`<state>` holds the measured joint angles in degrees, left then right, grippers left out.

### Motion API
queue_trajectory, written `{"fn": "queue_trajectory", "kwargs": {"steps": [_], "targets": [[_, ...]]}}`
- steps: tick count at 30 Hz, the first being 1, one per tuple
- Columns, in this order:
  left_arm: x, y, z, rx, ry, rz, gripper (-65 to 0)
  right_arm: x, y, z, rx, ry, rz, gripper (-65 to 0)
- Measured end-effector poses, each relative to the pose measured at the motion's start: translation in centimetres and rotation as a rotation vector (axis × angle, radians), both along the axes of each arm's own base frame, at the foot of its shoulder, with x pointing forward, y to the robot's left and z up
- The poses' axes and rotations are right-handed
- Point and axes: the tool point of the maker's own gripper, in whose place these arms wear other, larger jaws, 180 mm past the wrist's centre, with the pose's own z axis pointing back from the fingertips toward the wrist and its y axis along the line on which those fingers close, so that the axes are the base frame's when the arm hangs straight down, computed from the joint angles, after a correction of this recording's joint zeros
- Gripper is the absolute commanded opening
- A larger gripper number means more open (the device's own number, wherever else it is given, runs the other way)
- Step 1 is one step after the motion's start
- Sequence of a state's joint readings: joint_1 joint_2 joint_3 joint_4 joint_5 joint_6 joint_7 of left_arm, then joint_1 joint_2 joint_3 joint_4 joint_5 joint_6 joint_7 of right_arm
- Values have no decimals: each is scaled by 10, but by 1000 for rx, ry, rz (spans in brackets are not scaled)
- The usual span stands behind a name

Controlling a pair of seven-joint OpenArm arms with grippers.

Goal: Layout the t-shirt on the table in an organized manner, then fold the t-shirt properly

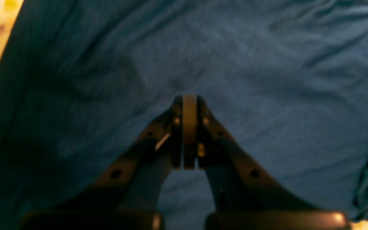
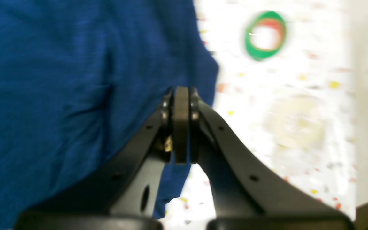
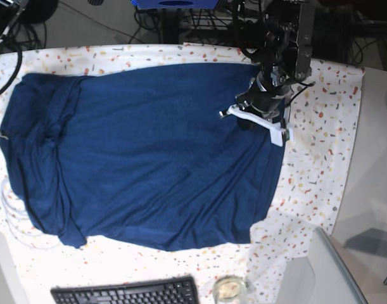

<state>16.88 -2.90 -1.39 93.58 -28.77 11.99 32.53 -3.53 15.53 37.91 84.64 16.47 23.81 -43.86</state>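
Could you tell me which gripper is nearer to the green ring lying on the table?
The right gripper: the green ring lies on the table just ahead of it. The left gripper is over the t-shirt, with no ring in sight.

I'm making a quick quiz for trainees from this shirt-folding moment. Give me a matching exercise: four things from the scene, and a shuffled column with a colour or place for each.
Things:
1. t-shirt
2. table
3. keyboard
4. left pincer

Descriptions:
A. black, at the near edge in the base view
B. white with coloured flecks
C. shut, over blue fabric
D. dark blue, spread out with wrinkles

Pairs: 1-D, 2-B, 3-A, 4-C
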Motion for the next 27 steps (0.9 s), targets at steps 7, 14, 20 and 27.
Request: {"fn": "queue_trajectory", "kwargs": {"steps": [7, 14, 20, 27], "targets": [[-21, 35, -17, 66, 66, 28, -650, 40, 13, -19, 43, -59, 72, -644], [-21, 34, -29, 58, 95, 26, -650, 70, -2, -54, 139, 4, 3, -641], [-13, 32, -25, 55, 78, 26, -650, 92, -9, -38, 117, -37, 20, -435], [-11, 38, -23, 68, 71, 24, -650, 56, 49, -68, 55, 100, 243, -375]]}}
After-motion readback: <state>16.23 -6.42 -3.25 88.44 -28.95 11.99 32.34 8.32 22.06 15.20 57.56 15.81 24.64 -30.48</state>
